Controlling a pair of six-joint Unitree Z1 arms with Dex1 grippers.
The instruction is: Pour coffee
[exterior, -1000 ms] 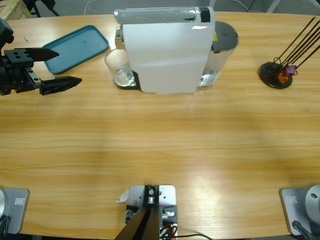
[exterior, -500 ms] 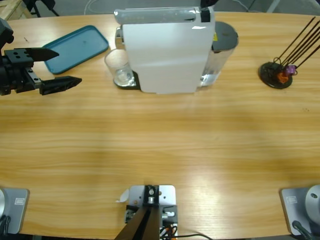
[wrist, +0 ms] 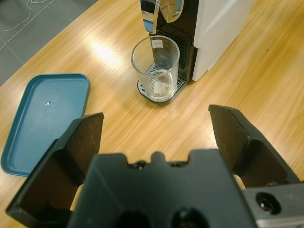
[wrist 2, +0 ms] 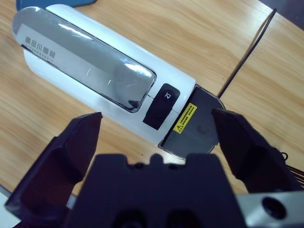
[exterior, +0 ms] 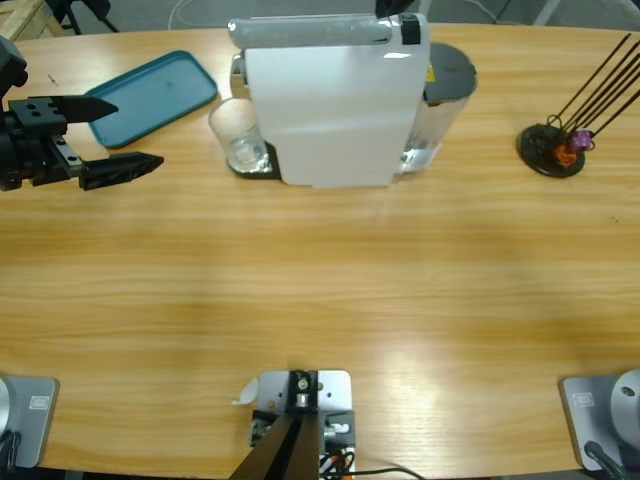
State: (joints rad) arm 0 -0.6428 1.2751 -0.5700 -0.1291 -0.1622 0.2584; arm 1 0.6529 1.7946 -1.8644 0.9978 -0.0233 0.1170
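Right gripper (wrist 2: 154, 137) — jaws spread, empty, above coffee machine (wrist 2: 99, 78); black button (wrist 2: 161, 105) at 12 o'clock. Risk: off-centre descent misses button — glass (wrist: 156, 69) stays unfilled.

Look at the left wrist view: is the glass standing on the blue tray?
No: the glass stands on the drip grate under the spout of the coffee machine, while the blue tray lies apart with nothing on it.

The top edge is cutting off most of the right hand (exterior: 398, 8) in the high view. The left edge is cutting off the left arm (exterior: 15, 140).
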